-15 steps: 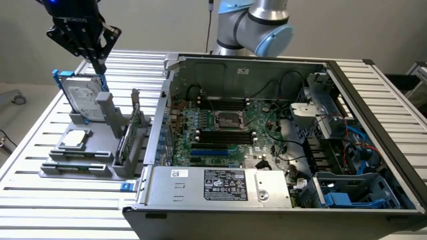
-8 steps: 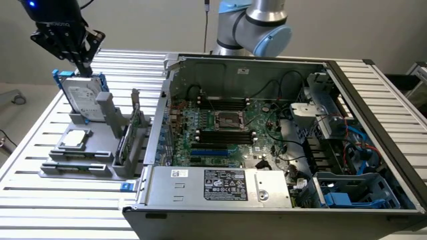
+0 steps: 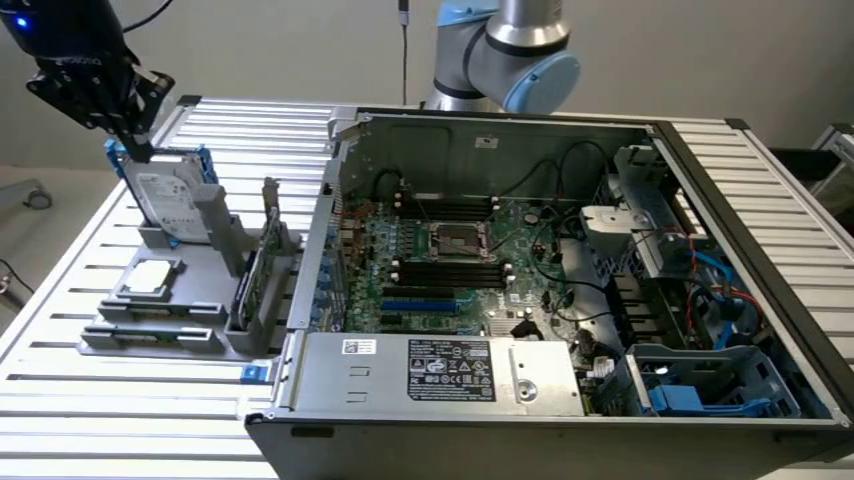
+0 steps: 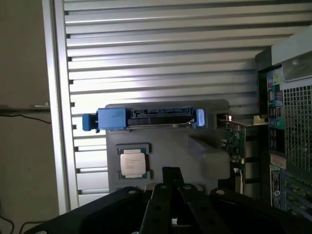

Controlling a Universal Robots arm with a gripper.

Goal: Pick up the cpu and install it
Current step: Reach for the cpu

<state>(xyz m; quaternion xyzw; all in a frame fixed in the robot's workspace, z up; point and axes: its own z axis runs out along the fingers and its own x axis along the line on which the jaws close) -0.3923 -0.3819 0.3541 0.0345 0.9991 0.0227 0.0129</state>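
Note:
The cpu (image 3: 150,278) is a small pale silver square lying flat in a recess of the grey holder (image 3: 200,300) at the exterior view's left. In the wrist view the cpu (image 4: 132,162) shows just beyond my fingertips. My black gripper (image 3: 134,140) hangs above the holder's far end, over the upright hard drive (image 3: 174,205), well above the cpu. The gripper (image 4: 171,173) is shut with nothing in it. The dark metal-framed socket (image 3: 461,240) sits in the middle of the motherboard inside the open computer case (image 3: 747,210).
The hard drive (image 4: 148,118) with its blue bracket stands on edge in the holder. A green card (image 3: 274,250) stands upright between holder and case. The case's power supply (image 3: 441,372), cables and drive cage (image 3: 641,215) leave the socket open from above. All rests on a slatted metal table (image 3: 80,400).

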